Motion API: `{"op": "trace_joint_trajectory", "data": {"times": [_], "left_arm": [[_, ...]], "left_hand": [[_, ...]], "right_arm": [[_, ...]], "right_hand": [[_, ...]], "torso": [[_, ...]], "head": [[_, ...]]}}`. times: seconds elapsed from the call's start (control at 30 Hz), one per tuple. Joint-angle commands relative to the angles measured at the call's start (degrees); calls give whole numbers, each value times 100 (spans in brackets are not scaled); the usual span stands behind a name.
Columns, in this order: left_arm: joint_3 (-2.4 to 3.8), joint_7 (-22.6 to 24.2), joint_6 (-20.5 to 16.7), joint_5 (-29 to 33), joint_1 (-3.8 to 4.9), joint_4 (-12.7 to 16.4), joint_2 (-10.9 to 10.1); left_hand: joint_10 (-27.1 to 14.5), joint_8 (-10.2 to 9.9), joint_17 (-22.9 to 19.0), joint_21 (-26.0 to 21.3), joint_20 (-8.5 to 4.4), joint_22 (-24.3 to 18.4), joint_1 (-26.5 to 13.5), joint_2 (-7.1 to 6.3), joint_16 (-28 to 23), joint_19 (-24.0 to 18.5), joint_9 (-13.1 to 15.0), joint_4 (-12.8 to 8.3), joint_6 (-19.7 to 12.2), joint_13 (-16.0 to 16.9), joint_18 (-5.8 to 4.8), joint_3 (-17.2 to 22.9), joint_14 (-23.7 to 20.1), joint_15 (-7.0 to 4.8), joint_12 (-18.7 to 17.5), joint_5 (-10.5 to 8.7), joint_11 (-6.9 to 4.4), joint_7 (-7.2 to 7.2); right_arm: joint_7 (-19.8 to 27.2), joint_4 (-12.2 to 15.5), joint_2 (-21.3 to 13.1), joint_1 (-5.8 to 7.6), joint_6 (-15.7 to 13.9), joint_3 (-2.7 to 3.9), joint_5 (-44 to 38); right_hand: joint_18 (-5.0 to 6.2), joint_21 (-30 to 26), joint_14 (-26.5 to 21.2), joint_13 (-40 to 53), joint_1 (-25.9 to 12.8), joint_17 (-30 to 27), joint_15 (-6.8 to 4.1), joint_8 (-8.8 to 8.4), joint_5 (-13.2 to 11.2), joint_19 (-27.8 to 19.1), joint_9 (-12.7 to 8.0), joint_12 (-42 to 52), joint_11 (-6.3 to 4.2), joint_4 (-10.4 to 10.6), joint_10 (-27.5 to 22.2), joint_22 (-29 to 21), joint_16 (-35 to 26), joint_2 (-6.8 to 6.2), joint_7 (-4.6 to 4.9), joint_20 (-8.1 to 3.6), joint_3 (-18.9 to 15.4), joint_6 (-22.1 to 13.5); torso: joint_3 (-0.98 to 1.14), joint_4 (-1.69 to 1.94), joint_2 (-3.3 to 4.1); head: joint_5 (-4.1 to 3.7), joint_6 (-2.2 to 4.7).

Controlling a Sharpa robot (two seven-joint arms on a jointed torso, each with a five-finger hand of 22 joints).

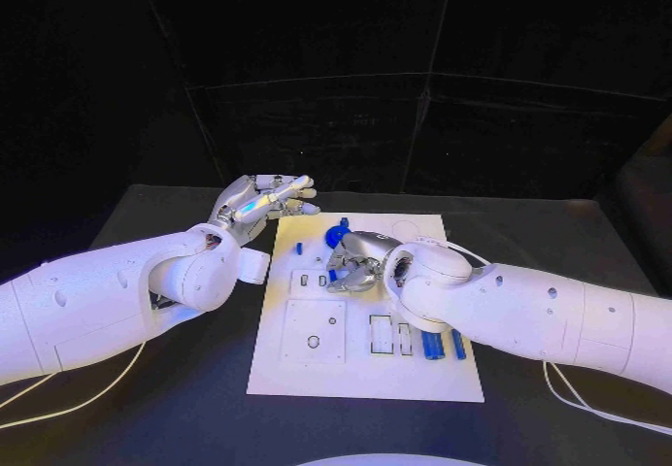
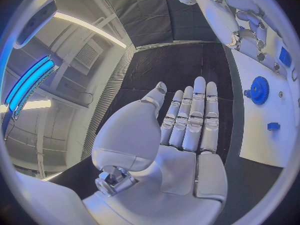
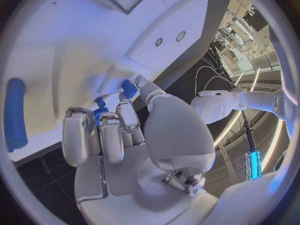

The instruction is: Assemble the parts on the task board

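I see the board in the middle of the tabletop; my right robot hand is over its middle, fingers curled around a small blue part, so I judge it is being placed; my left robot hand hovers beside the far left corner, fingers straight, holding nothing; a gear seems seated; two blue rods lie loose; much is left.

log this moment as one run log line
left hand: open, beside task board, holding nothing | right hand: over board, pinching small blue part | blue gear: on board
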Motion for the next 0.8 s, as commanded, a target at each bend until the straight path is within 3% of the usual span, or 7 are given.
{"op": "trace_joint_trajectory", "data": {"times": [0.03,0.37,0.5,0.6,0.67,0.7,0.8], "left_arm": [[2,23,77,-14,9,-1,-1],[2,-44,36,-33,8,-30,-1],[2,-150,-4,-154,8,-46,-11],[2,-401,15,-441,9,-68,-38],[2,-679,74,-728,15,-95,-61],[3,-872,119,-906,24,-108,-77],[3,-1509,261,-1482,70,-124,-115]], "left_hand": [[47,-8,7,-25,-10,-6,-3,39,-33,49,-8,-3,36,-9,87,35,25,-5,-30,25,-1,-2],[136,-15,89,23,-62,-4,-38,25,12,212,-4,-39,108,-7,97,102,233,-71,-54,27,-53,-59],[344,-14,271,182,-192,52,-97,3,202,541,0,-45,209,11,100,158,672,-202,-29,29,-139,-120],[689,-11,564,445,-380,162,-166,-52,568,1000,5,-30,310,63,90,187,1313,-401,63,33,-289,-220],[1060,43,937,788,-599,320,-289,-114,1117,1523,32,34,486,147,88,163,1999,-601,187,32,-464,-364],[1191,43,1267,998,-724,426,-327,-120,1515,1764,37,68,563,202,80,195,2032,-668,190,63,-572,-425],[1701,82,3779,1353,-840,623,-426,-235,4141,2034,78,120,755,435,85,171,2236,-820,429,23,-684,-566]], "right_arm": [[150,32,-11,7,-504,2,-29],[925,320,-248,7,-1126,7,155],[1472,583,-549,38,-1037,13,374],[1979,821,-908,130,-689,25,738],[2215,925,-1148,226,-449,37,1066],[2298,965,-1281,285,-310,42,1280],[2475,993,-1613,485,-67,51,1938]], "right_hand": [[11,-37,575,-47,-11,1387,63,-34,-22,65,3,-67,24,55,-77,106,-12,-90,20,50,-127,-120],[11,-38,577,-130,160,1392,101,-12,38,68,6,-114,67,135,-136,109,-10,-123,71,86,-333,-367],[9,-33,580,-120,206,1406,105,25,44,73,15,-98,67,143,-125,119,-4,-125,68,90,-374,-355],[12,-37,573,-105,319,1377,91,125,87,69,37,-75,45,131,-105,111,-18,-66,43,87,-396,-253],[32,-79,542,-116,405,1257,70,231,174,28,62,-80,16,102,-107,13,-81,-18,7,74,-396,-111],[50,-121,518,-136,437,1166,53,293,243,-12,78,-98,-4,89,-121,-79,-130,-3,-16,62,-399,-18],[101,-246,444,-243,456,893,17,372,322,-125,81,-195,-39,88,-191,-344,-284,28,-49,27,-436,70]], "torso": [[0,3,0],[5,-1,-8],[2,4,-11],[-5,13,-17],[-1,-2,-53],[8,-16,-66],[32,-40,-115]], "head": [[-5,0],[-3,22],[-4,31],[-24,53],[-16,41],[-3,37],[23,36]]}}
